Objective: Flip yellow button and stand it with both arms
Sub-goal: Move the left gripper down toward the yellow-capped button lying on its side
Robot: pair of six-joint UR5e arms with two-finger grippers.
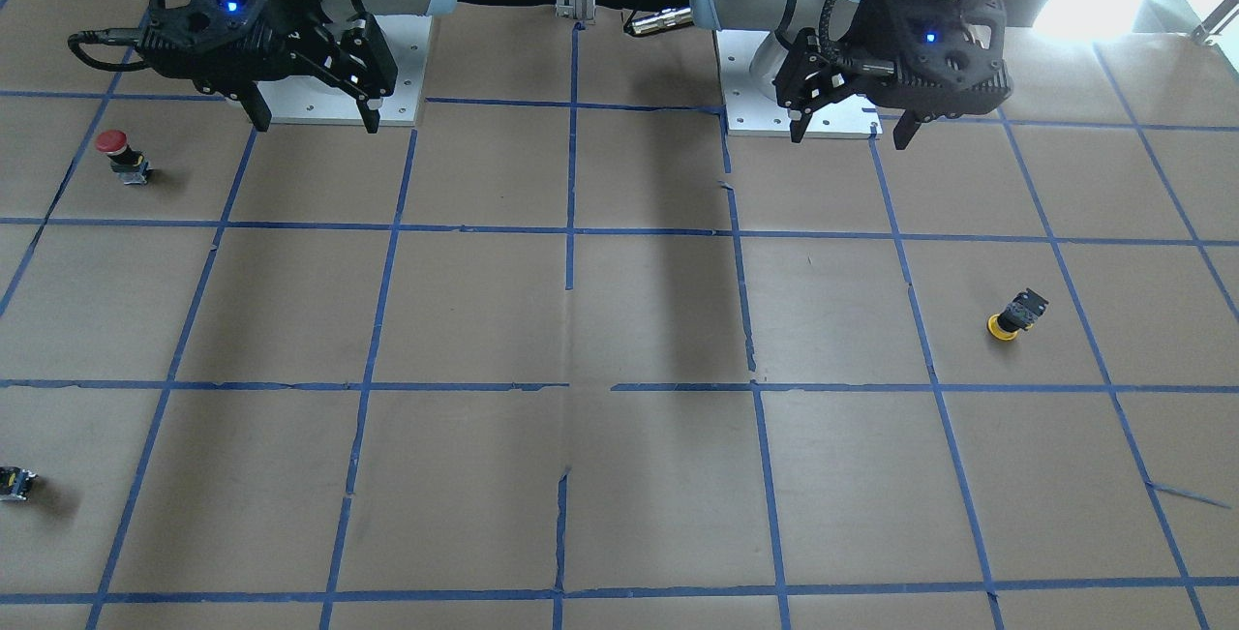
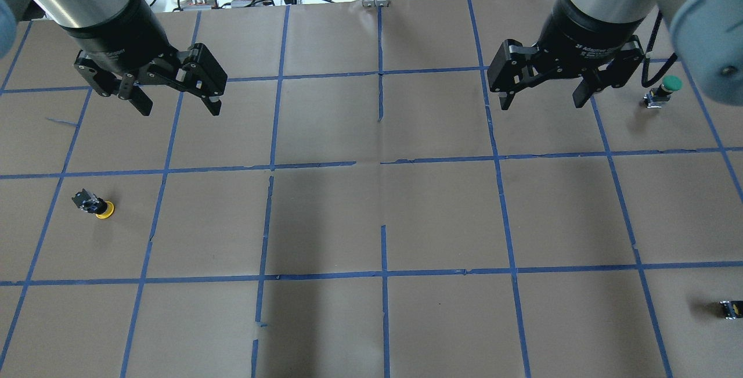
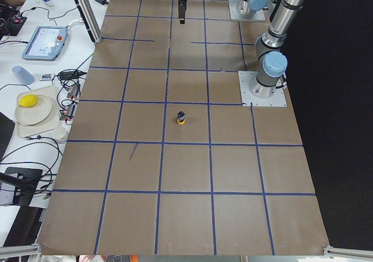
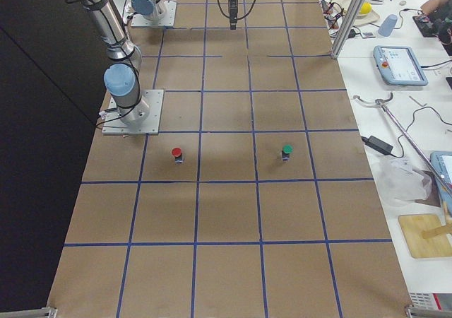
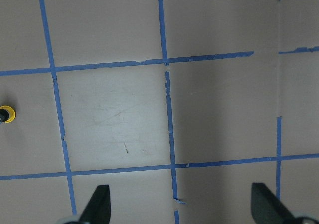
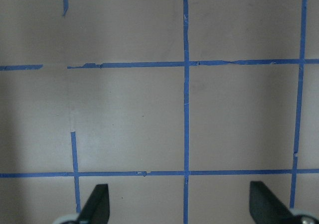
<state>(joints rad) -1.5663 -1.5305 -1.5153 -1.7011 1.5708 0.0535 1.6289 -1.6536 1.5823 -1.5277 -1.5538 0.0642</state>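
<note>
The yellow button rests on the brown paper with its yellow cap down and its black body up, on my left side. It also shows in the overhead view, the exterior left view and at the left edge of the left wrist view. My left gripper hangs open and empty above the table, well behind the button toward the table's far side; it shows too in the front view. My right gripper is open and empty on the other side.
A red-capped button and a green-capped button stand on my right side. The red-capped one stands near the right front. Blue tape lines grid the paper. Cables and clutter lie beyond the far edge.
</note>
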